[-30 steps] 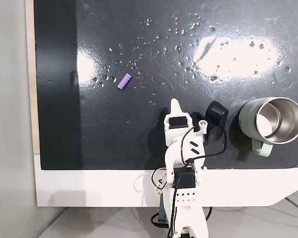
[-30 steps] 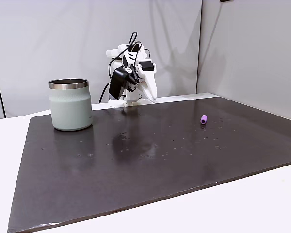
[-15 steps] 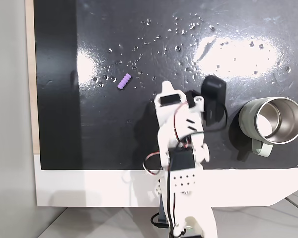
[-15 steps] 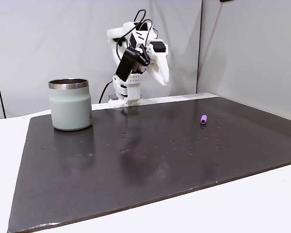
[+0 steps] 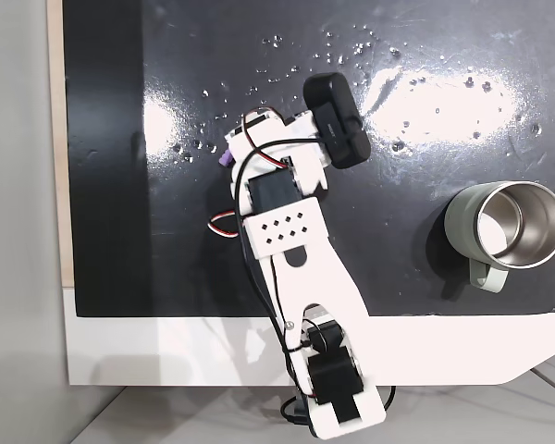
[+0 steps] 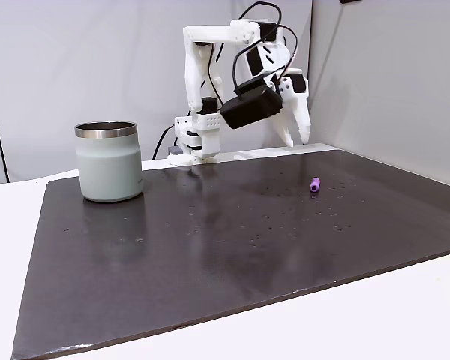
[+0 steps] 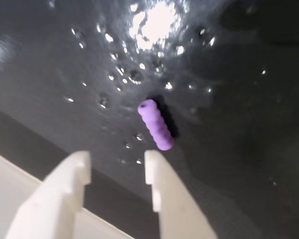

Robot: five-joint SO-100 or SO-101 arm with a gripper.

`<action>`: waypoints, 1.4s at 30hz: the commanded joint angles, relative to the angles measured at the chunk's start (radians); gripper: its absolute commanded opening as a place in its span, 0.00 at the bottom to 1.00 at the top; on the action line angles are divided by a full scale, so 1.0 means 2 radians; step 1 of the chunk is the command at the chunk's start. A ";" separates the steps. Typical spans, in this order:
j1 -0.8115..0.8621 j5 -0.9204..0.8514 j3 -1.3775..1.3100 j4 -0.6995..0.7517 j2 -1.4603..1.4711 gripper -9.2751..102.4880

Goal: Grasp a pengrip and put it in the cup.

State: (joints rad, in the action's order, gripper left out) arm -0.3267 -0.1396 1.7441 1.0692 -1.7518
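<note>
The light-purple ribbed pengrip [image 7: 156,124] lies flat on the black mat, just beyond my fingertips in the wrist view. My gripper [image 7: 114,160] is open, with two white fingers [image 7: 157,174] apart and nothing between them. In a fixed view from the side the gripper [image 6: 296,136] hangs above the mat, up and left of the pengrip [image 6: 314,184]. From above, my arm [image 5: 287,231] covers most of the pengrip [image 5: 224,159]; only a purple end peeks out. The sage-green cup [image 5: 504,227] with its steel inside stands upright far to the right, handle toward the base, and shows at the left from the side [image 6: 109,161].
The black mat [image 5: 102,231] is speckled with small shiny droplets. A black camera module [image 5: 338,134] rides on the wrist. White table [image 5: 166,351] borders the mat's near edge by the arm's base. A grey wall [image 6: 375,75] stands behind the mat.
The arm has unfolded from beside its base and reached out over the mat to the pengrip, moving away from the cup. The pengrip and cup have not moved.
</note>
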 commanded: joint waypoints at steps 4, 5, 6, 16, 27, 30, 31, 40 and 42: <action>-0.032 -0.004 -0.114 0.044 0.091 0.21; -0.037 -0.004 -0.124 0.050 0.104 0.21; -0.041 -0.004 -0.135 0.054 0.117 0.21; -0.062 -0.001 -0.210 0.081 0.227 0.20; -0.068 -0.004 -0.240 0.081 0.285 0.19; -0.068 -0.004 -0.242 0.081 0.293 0.17; -0.068 -0.004 -0.242 0.079 0.295 0.16; -0.067 -0.004 -0.248 0.077 0.301 0.08; -0.067 -0.004 -0.250 0.077 0.301 0.08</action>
State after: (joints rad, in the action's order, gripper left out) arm -0.4602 -0.1427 1.3131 1.2226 -1.1443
